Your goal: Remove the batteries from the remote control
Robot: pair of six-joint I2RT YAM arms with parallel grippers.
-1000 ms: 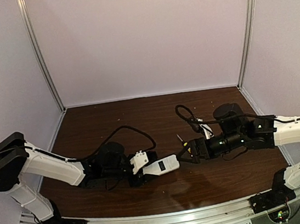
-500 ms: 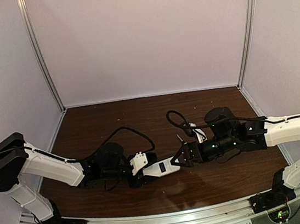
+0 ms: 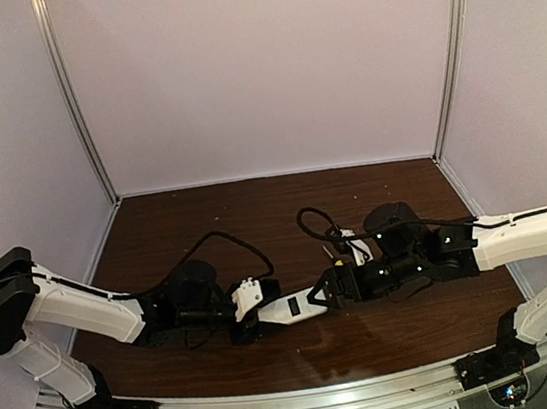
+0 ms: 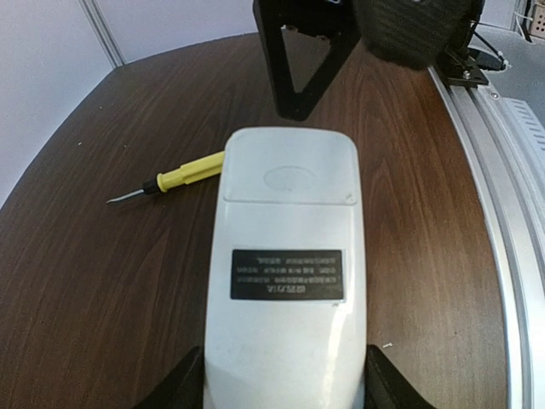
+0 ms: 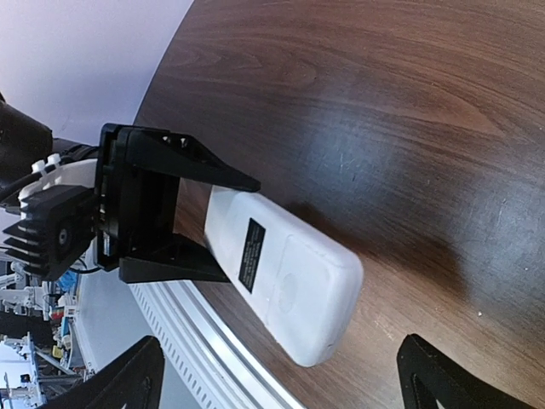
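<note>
The white remote control (image 3: 293, 307) is held at one end by my left gripper (image 3: 258, 319), which is shut on it. Its back faces up, with a black label (image 4: 288, 274) and the closed battery cover (image 4: 289, 167). The batteries are hidden. My right gripper (image 3: 322, 294) is open, with its jaws either side of the remote's free end and not touching it. In the right wrist view the remote (image 5: 281, 271) lies between my open right gripper (image 5: 285, 375) and the left gripper (image 5: 204, 220), its free end slightly above the table.
A yellow-handled screwdriver (image 4: 183, 174) lies on the brown table just beyond the remote; it also shows in the top view (image 3: 328, 251). The table's metal front rail (image 4: 498, 170) runs close by. Black cables (image 3: 318, 221) loop over the right arm.
My right gripper has moved left toward the remote's free end and opened. The left gripper and remote have shifted slightly left.
</note>
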